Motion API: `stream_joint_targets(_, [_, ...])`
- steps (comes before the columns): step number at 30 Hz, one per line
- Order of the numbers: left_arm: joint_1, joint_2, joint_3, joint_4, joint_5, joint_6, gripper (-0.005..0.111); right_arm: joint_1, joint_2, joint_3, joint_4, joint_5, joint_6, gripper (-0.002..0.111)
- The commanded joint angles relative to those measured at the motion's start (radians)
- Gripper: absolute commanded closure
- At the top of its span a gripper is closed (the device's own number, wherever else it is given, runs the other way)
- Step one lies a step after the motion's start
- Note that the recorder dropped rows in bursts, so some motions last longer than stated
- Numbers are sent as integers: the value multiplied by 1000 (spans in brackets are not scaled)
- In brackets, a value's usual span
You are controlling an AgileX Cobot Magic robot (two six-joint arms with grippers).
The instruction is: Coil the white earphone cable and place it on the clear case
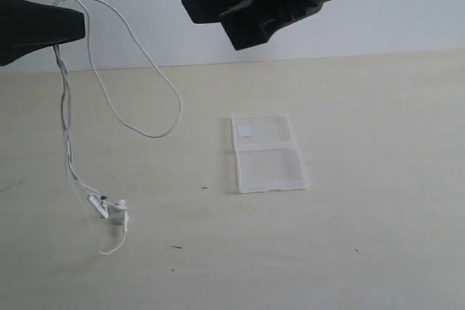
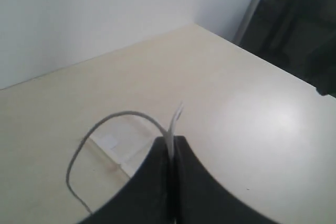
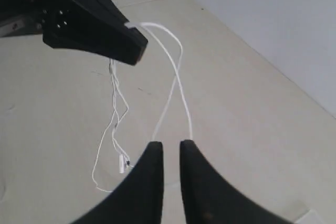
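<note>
Exterior view: left tool (image 1: 80, 23) high, clenched on the white earphone cable (image 1: 149, 136); right tool (image 3: 171, 148) aloft, tips slightly parted

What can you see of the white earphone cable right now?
The white earphone cable is a very thin white wire, uncoiled. The left gripper pinches it in the air; one wide loop hangs beside twisted strands that drop to the table, where the earbuds lie. It is apart from the clear case.
</note>
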Motion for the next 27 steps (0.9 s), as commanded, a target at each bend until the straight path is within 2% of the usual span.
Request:
stream_joint_targets(1, [3, -9, 4, -8, -89, -10, 107, -3, -6, 3, 118, 27, -98, 64])
stream_joint_targets(3, [3, -15, 4, -8, -152, -12, 107, -3, -2, 3, 118, 32, -108, 50])
stream_joint_targets(4, [3, -21, 4, -8, -164, -12, 107, -3, 2, 3, 118, 32, -113, 49])
stream_joint_targets(12, [3, -73, 4, -8, -189, -15, 107, -3, 87, 3, 149, 121, -137, 49])
stream_joint_targets(19, [3, -72, 4, -8, -248, -35, 107, -3, 155, 3, 316, 94, -230, 50])
stream_joint_targets(21, [3, -72, 4, -8, -258, -35, 107, -3, 166, 3, 394, 88, -288, 62])
stream_joint_targets(23, [3, -72, 4, -8, -258, -35, 107, -3, 169, 3, 470, 82, -351, 80])
stream_joint_targets(24, [3, -72, 4, -8, -261, -35, 107, -3, 170, 3, 480, 64, -372, 95])
stream_joint_targets(25, [3, -72, 4, -8, -261, -35, 107, -3, 170, 1, 480, 50, -371, 105])
stream_joint_targets(27, [3, -72, 4, -8, -256, -35, 107, -3, 161, 2, 478, 9, -371, 108])
